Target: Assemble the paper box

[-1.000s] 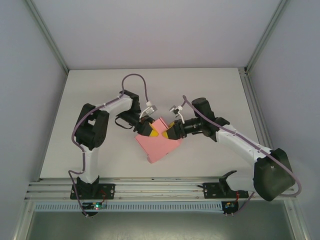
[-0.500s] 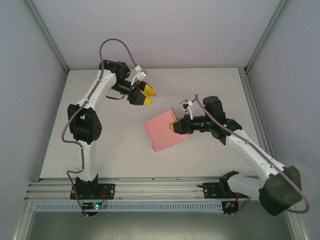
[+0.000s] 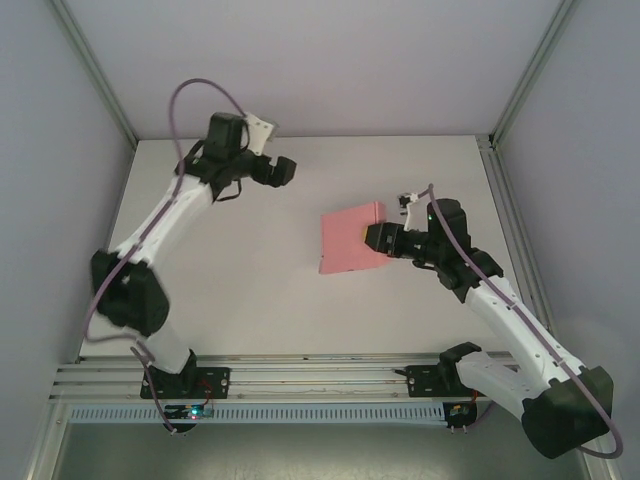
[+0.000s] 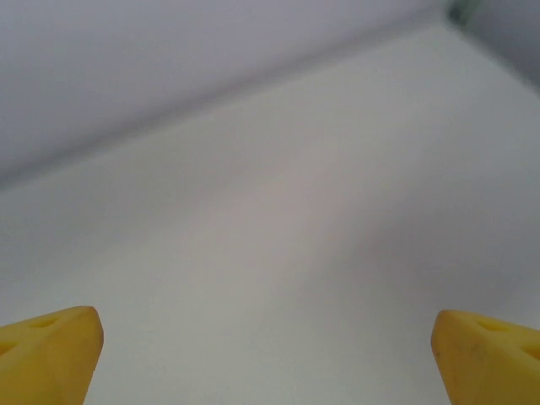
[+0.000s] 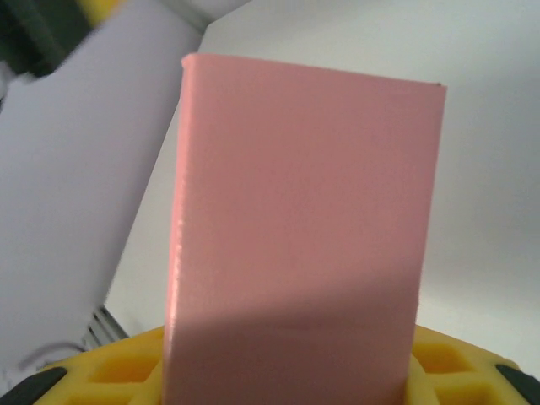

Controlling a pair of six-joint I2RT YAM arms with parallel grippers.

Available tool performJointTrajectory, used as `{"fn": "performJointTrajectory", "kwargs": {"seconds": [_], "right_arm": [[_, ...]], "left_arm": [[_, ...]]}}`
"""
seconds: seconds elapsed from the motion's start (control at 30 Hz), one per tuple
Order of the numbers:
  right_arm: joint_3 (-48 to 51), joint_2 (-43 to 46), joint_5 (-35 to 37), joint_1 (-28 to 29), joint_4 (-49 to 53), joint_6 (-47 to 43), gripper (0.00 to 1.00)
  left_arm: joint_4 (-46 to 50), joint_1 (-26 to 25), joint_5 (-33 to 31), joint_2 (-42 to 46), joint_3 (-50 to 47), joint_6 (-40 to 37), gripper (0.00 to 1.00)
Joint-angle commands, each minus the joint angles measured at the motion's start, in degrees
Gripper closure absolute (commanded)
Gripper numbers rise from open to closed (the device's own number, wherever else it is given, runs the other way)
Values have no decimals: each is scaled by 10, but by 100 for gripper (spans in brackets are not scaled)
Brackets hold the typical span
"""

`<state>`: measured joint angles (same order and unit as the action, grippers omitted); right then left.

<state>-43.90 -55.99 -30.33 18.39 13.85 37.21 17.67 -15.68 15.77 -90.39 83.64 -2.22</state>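
Your right gripper (image 3: 372, 238) pinches the box (image 3: 348, 240) by its right edge, likely steadying it for folding. Your left gripper (image 3: 285, 172) hangs spread, well apart beyond the box's left side, leaving room.

Paper box (image 3: 348, 240) edge beneath right pincer (image 3: 372, 238)

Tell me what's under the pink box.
White table shows around the paper box, which the right gripper clamps at one edge. The patch directly beneath is covered, and whether the box touches the table can't be told.
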Motion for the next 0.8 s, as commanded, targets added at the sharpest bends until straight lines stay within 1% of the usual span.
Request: {"fn": "performJointTrajectory", "kwargs": {"seconds": [0.0,0.03,0.07,0.13,0.17,0.2,0.23,0.3,0.33,0.4,0.47,0.53,0.6,0.67,0.77], "right_arm": [[-21,3,28,-20,18,151,92],[-20,-1,24,-25,17,190,92],[-19,-7,14,-30,12,227,93],[-21,-22,-7,-34,-4,304,96],[-23,-28,-14,-34,-13,336,97],[-25,-35,-19,-34,-22,367,99],[-28,-38,-21,-36,-23,391,99],[-30,-51,-37,-45,-24,443,99],[-29,-54,-48,-52,-36,465,98],[-26,-58,-65,-58,-50,500,96],[-23,-53,-54,-61,-63,512,96],[-24,-51,-45,-67,-62,515,96],[-22,-53,-51,-69,-69,521,96],[-19,-55,-72,-65,-74,529,96],[-9,-48,-89,-58,-82,541,97]], "left_arm": [[-320,1,-87,105,-147,72,0],[-372,0,-71,122,-185,70,0],[-381,0,-37,133,-201,59,0],[-305,-3,86,136,-186,4,0],[-249,-9,150,130,-167,-49,0],[-192,-22,180,123,-149,-96,0],[-155,-35,191,122,-142,-128,0],[-157,-60,206,134,-168,-181,0],[-163,-77,209,147,-188,-226,0],[-177,-137,142,177,-233,-321,0],[-133,-188,121,193,-249,-425,0],[-112,-210,125,198,-252,-447,0],[-122,-226,111,193,-256,-451,0],[-160,-238,66,178,-264,-470,0],[-171,-247,25,142,-248,-497,0]]}}
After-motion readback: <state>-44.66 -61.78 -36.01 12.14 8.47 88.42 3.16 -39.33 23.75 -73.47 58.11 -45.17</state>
